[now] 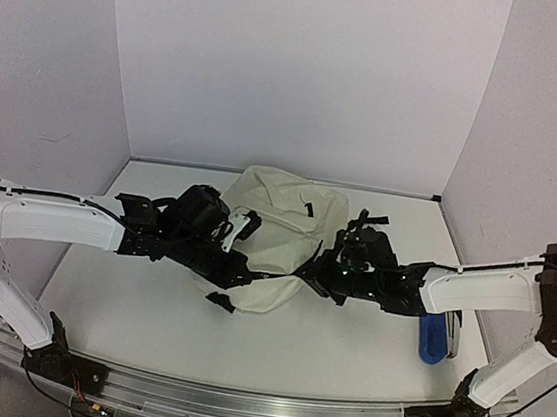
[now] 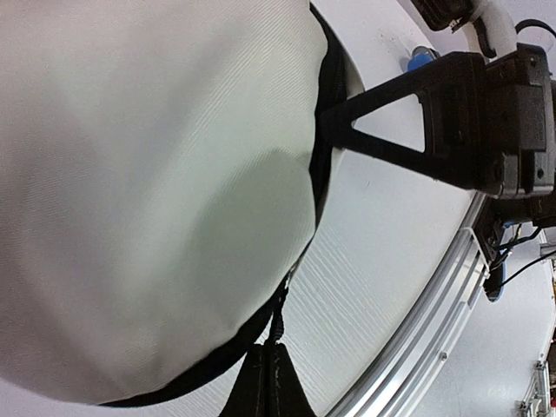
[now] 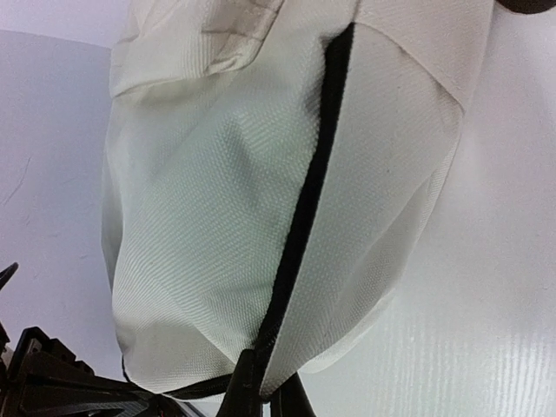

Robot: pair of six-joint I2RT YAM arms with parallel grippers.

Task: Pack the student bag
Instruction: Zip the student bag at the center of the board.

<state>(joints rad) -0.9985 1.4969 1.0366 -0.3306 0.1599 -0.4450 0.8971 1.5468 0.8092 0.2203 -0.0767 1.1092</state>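
Item: student bag (image 1: 276,230), centre frame. Soft, limp canvas, probably light; take it by the black trim (image 3: 306,217). Left gripper (image 2: 268,375) clenched on the zip's pull cord, right gripper (image 3: 263,395) on trim.

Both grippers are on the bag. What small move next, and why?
Probably ease the grips slightly apart to tension it: left gripper is shut on the student bag's black zip pull cord, right gripper on its black trim, and it lies slumped, no opening showing.

The student bag (image 3: 200,226) is matt, coarse-woven cream cloth; beneath the bag, the table (image 3: 486,287) looks smooth and slightly glossy.
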